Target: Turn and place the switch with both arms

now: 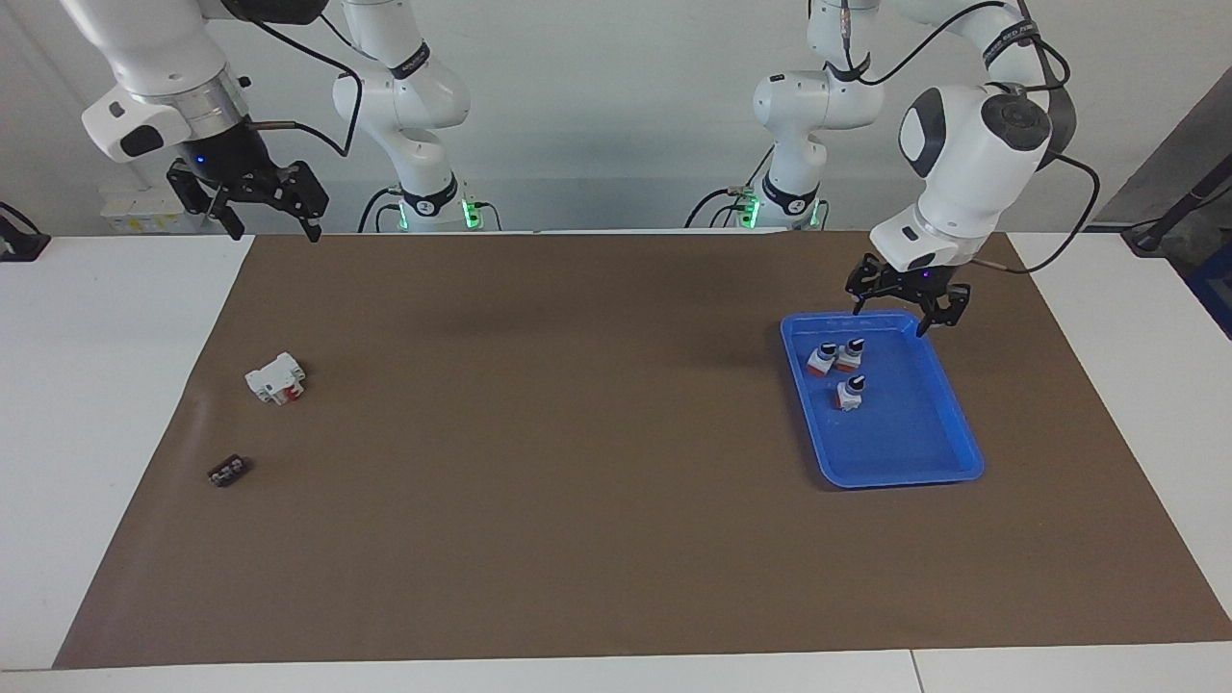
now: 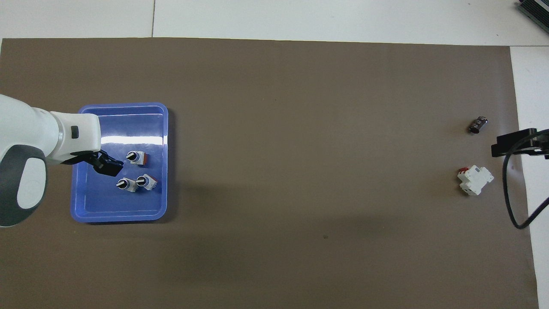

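So there's a blue tray (image 1: 953, 404) sitting on the brown mat (image 1: 577, 433) toward the left arm's end of the worktop (image 1: 115, 385), and it's got three little rotary switches in it, all white body, orange end block, black knob on top. Two of them are parked right beside each other, practically touching: one switch (image 1: 821, 358) and its neighbour switch (image 1: 851, 354). The third switch (image 1: 851, 392) stands alone, a bit farther from the robots than that pair. All three look to be resting on the tray floor with knobs pointing up-ish, slightly tilted.

The left end effector (image 1: 906, 310) hangs well above the tray's side at the left arm's end, beside the switches, fingers spread wide and holding nothing. In the overhead view it looks like it covers part of the tray next to the switches, but from the facing view it's clear of them.

The right end effector (image 1: 266, 214) is way up over the middle of the mat's side edge at the right arm's end, also spread wide with nothing in it, just waiting.

Down at that same end there's a white-and-red block (image 1: 276, 377) on the mat, and a small black cylinder (image 1: 228, 471) farther from the robots than the block.
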Robot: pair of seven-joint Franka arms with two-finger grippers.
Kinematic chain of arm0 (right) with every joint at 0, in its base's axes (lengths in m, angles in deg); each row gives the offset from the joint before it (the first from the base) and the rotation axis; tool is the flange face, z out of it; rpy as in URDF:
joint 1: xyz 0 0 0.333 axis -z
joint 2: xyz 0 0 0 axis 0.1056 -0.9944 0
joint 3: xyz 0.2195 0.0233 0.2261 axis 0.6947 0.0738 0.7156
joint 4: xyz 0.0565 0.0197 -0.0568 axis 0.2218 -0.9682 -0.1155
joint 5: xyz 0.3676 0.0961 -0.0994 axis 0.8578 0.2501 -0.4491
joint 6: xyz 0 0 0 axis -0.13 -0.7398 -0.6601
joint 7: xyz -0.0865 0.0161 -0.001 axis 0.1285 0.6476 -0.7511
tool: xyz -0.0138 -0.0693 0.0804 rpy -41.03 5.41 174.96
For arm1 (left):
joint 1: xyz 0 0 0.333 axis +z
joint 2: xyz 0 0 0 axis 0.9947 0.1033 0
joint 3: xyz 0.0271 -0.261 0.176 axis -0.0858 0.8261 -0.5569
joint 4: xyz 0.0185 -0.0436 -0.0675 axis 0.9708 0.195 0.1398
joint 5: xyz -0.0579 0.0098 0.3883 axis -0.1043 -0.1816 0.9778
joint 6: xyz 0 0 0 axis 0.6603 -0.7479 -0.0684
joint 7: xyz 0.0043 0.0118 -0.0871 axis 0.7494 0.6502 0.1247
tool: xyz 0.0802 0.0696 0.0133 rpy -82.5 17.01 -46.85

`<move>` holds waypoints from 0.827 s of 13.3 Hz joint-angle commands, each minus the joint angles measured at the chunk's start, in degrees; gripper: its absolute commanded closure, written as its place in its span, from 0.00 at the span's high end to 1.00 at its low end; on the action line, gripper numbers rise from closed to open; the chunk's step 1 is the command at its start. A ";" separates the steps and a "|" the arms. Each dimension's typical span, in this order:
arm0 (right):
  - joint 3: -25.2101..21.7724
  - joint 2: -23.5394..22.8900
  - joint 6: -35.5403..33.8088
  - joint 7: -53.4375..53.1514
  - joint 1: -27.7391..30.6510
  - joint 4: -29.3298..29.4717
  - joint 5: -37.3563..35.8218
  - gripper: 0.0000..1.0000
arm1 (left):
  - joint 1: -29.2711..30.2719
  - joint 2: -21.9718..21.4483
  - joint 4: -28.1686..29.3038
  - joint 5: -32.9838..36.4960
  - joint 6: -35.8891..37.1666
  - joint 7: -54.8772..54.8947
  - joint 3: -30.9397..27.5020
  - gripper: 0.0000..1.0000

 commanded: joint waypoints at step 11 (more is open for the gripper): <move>1.65 -0.77 -1.84 2.39 -0.12 1.61 -1.61 1.00 | 0.09 6.68 -30.28 -1.36 25.59 -17.59 -0.37 1.00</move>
